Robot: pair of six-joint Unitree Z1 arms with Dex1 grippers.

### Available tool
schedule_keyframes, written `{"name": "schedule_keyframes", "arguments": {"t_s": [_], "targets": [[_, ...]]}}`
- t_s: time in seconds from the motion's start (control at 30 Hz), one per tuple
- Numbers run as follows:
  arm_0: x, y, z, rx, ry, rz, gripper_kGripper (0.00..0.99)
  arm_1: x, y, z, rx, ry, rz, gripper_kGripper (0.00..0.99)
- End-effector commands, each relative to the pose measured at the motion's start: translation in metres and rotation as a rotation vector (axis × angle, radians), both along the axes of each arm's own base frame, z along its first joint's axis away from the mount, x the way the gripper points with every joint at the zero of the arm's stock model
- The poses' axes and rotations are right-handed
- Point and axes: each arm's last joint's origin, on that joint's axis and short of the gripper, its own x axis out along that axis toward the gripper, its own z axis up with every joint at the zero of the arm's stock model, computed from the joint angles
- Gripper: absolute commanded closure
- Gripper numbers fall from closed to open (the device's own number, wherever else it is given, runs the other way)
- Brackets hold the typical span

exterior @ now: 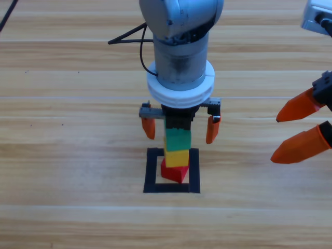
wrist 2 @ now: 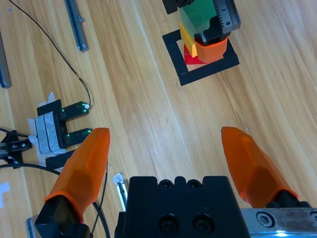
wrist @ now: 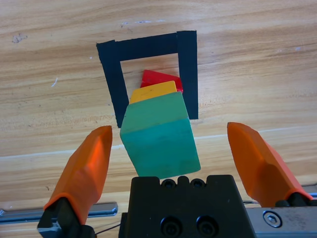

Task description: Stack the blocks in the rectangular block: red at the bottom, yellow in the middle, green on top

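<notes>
Left hand (exterior: 179, 128) points straight down, jaws spread either side of the green cube (exterior: 177, 140) (released); right hand (exterior: 303, 127) waits, jaws apart, at the tabletop's right edge.

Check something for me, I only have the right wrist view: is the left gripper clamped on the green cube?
Observer: No. The left wrist view shows the left gripper open, both jaws standing apart from the green cube.
Operator: Are the cubes lined up squarely?
Observer: Not quite. In the high view the red cube at the bottom is turned at an angle to the yellow cube above it.
Operator: Is red inside the tape?
Observer: Yes, the high view shows it inside the black tape rectangle.
</notes>
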Motion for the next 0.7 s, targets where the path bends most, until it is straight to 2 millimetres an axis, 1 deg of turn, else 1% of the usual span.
{"name": "schedule_keyframes", "arguments": {"t_s": [0.03,0.13,0.2,0.3,0.37,0.47,0.5,0.53,0.57,0.63,0.67,0.7], "targets": [[-0.011,0.0,0.015,-0.006,-0.025,-0.012,0.0,-0.008,-0.013,0.005,0.013,0.012,-0.022,0.0],[-0.018,0.012,0.033,-0.009,-0.059,-0.009,0.0,-0.008,-0.013,0.005,0.016,0.012,-0.02,0.0],[-0.024,0.023,0.05,-0.011,-0.094,-0.021,0.0,-0.008,-0.012,0.005,0.024,0.018,-0.013,0.0],[-0.027,0.057,0.084,-0.037,-0.151,0.004,0.0,-0.008,-0.012,0.005,0.026,0.018,-0.012,0.0],[-0.03,0.084,0.106,-0.05,-0.186,0.025,0.0,-0.008,-0.012,0.005,0.026,0.019,-0.012,0.0],[-0.031,0.138,0.138,-0.069,-0.241,0.055,0.0,-0.008,-0.012,0.005,0.026,0.018,-0.011,0.0],[-0.035,0.169,0.157,-0.084,-0.281,0.069,0.0,-0.008,-0.012,0.005,0.026,0.018,-0.011,0.0],[-0.037,0.186,0.166,-0.089,-0.303,0.073,0.0,-0.008,-0.012,0.005,0.026,0.019,-0.013,0.0],[-0.041,0.203,0.175,-0.099,-0.325,0.073,0.0,-0.008,-0.012,0.005,0.026,0.019,-0.013,0.0],[-0.056,0.241,0.193,-0.104,-0.37,0.073,0.0,-0.008,-0.012,0.005,0.024,0.019,-0.013,0.0],[-0.065,0.257,0.2,-0.102,-0.397,0.057,0.0,-0.008,-0.012,0.005,0.025,0.017,-0.011,0.0],[-0.073,0.265,0.206,-0.1,-0.422,0.038,0.0,-0.008,-0.012,0.005,0.025,0.017,-0.011,0.0]]}}
